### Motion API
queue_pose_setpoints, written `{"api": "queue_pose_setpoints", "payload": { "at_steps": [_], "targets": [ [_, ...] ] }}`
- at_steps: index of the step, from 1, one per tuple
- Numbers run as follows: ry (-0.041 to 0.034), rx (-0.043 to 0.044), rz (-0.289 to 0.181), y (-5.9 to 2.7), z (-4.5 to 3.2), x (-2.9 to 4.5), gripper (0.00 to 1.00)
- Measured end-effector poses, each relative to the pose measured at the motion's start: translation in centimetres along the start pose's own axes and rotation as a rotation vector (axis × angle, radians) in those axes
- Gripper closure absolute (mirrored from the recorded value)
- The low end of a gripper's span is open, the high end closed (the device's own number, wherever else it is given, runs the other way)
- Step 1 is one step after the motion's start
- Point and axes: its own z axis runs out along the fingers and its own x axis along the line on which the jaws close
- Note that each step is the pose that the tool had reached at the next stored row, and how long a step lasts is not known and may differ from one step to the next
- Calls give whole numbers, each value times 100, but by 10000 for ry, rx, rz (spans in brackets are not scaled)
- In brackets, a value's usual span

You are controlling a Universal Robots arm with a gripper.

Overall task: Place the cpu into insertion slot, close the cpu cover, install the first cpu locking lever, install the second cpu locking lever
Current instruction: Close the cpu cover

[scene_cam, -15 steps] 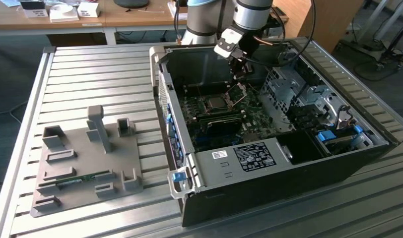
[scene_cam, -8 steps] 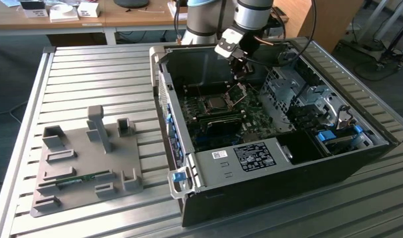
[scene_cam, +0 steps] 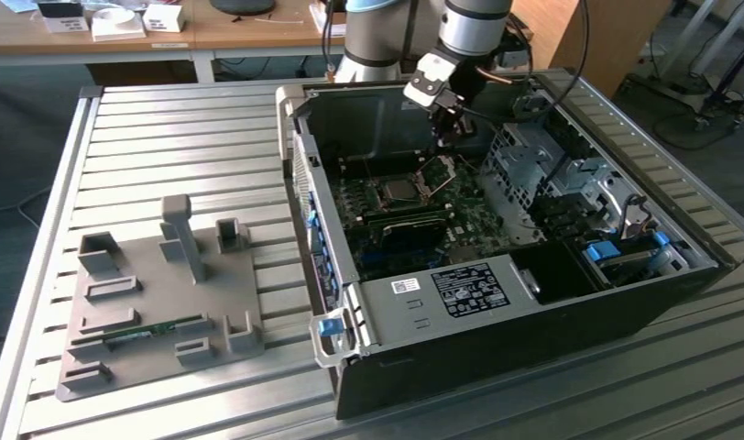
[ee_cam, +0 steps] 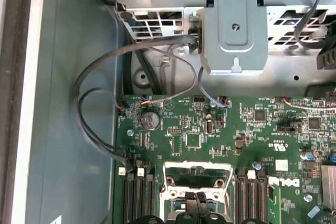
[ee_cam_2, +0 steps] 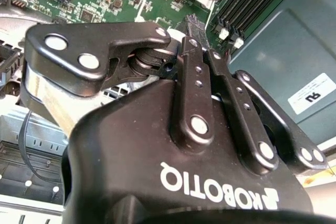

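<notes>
Exterior view, from its left to its right.

- Slatted metal table [scene_cam: 164, 137]. A grey fixture block [scene_cam: 152, 293] rests on it, with a green memory stick [scene_cam: 140, 332] lying in one of its grooves.
- Black computer case [scene_cam: 495, 357], side open, stands just beside the block. The dark green motherboard [scene_cam: 470, 229] is flat on its floor.
- Insertion slot [scene_cam: 378, 192] is on the board, toward the case's far wall. A flat grey square sits level inside its rim, which I read as the cpu [scene_cam: 403, 190].
- Cpu cover [scene_cam: 438, 171] is not down. It stands tilted up along the slot's edge toward the exterior view's right.
- My gripper [scene_cam: 451, 147] hangs directly over that raised cover, fingers pointing down. I cannot tell whether it touches the cover.
- Metal drive cage [scene_cam: 531, 156] lies beyond, then blue clips [scene_cam: 605, 249] near the case's right end.

In both wrist views my fingertips [ee_cam_2: 189, 27] are pressed together with nothing visible between them. In the first wrist view the gripper [ee_cam: 196, 203] is low over the board, with black memory slots [ee_cam: 137, 198] to either side.
</notes>
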Motion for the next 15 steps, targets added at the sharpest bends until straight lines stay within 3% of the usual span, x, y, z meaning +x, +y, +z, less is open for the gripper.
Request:
{"api": "queue_pose_setpoints", "payload": {
  "at_steps": [15],
  "targets": [
    [1,0,0,131,30,16,89]
  ]
}}
